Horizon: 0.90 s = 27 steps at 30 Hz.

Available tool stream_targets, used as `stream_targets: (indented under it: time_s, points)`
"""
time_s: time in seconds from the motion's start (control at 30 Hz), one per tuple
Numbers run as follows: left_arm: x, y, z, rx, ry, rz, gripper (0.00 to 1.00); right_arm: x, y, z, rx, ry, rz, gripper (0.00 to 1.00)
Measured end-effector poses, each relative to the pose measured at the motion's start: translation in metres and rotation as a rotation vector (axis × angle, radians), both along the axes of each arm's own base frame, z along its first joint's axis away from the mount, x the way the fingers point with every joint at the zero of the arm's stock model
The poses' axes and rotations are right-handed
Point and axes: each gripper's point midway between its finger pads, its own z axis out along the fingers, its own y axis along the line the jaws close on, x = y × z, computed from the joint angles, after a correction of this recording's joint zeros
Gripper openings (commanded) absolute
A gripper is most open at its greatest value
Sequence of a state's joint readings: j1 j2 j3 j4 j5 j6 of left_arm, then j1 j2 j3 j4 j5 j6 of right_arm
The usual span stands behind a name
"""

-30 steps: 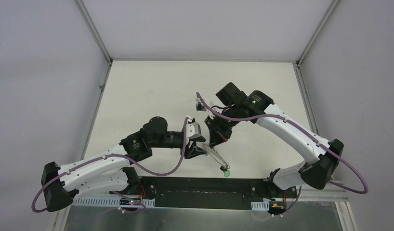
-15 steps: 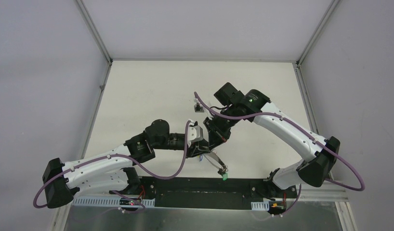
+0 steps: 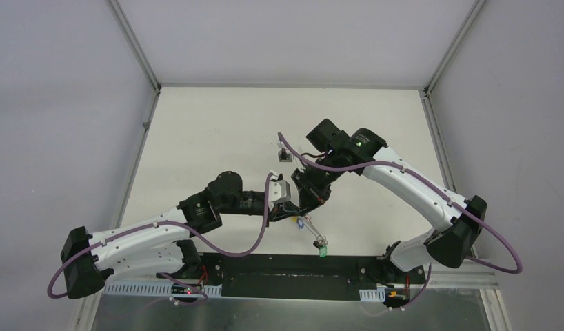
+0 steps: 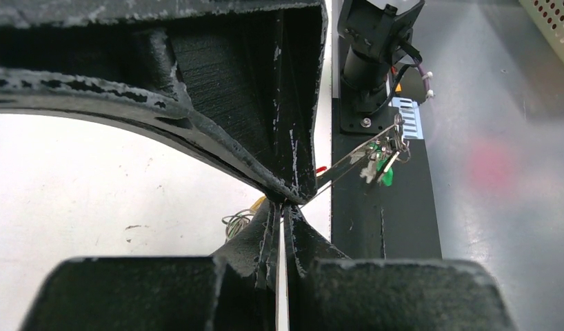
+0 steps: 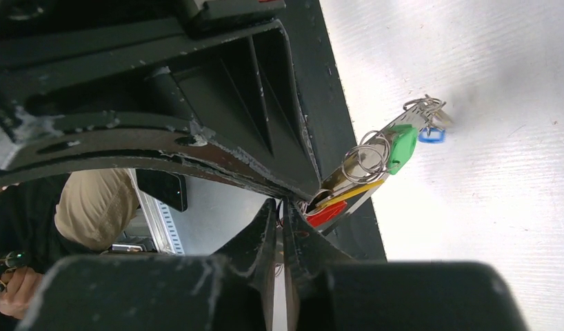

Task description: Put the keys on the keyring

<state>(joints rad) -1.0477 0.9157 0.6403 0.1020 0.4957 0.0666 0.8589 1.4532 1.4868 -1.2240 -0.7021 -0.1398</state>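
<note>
The keyring (image 3: pixel 311 233) is a thin grey band slanting from the two grippers toward the near edge, with a green key (image 3: pixel 323 252) at its low end. My left gripper (image 3: pixel 291 212) is shut on its upper end. In the left wrist view the jaw tips (image 4: pixel 286 204) pinch together and the keyring (image 4: pixel 351 155) runs away to the right, ending in the keys (image 4: pixel 383 162). My right gripper (image 3: pixel 308 207) is right beside the left one. Its jaws (image 5: pixel 280 202) show only a thin slit. Red (image 5: pixel 326 214), yellow (image 5: pixel 348 194), green (image 5: pixel 402 146) and blue (image 5: pixel 431 136) keys hang at its tips.
The black base rail (image 3: pixel 279 265) lies just beyond the ring's low end. A small wire ring (image 4: pixel 234 222) hangs above the white table beside the left fingers. A person's arm (image 5: pixel 93 200) shows past the near edge.
The left gripper has moved right up to the right gripper and shut on the ring's upper end. The right jaws have parted a little. The ring hangs a bit steeper.
</note>
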Motion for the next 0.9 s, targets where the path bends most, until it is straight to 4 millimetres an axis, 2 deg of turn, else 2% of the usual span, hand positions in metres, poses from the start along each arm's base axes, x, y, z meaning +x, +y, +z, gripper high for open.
stream_targets:
  time_s: [0.27, 0.37, 0.53, 0.77, 0.9]
  points:
    - [0.008, 0.008, 0.002, -0.019, 0.056, 0.094, 0.0, 0.009, 0.005, 0.004, 0.046, -0.055, -0.029, 0.57]
    - [0.011, 0.014, 0.009, -0.053, 0.083, 0.138, 0.0, 0.016, 0.003, 0.007, 0.082, -0.104, -0.071, 0.67]
    - [0.017, 0.02, 0.022, -0.131, 0.128, 0.205, 0.0, 0.026, -0.005, 0.018, 0.178, -0.199, -0.151, 0.64]
    - [0.029, 0.025, 0.023, -0.205, 0.217, 0.305, 0.0, 0.034, -0.014, 0.035, 0.287, -0.304, -0.253, 0.59]
    - [0.037, 0.029, 0.028, -0.26, 0.261, 0.368, 0.0, 0.032, -0.015, 0.041, 0.335, -0.33, -0.26, 0.52]
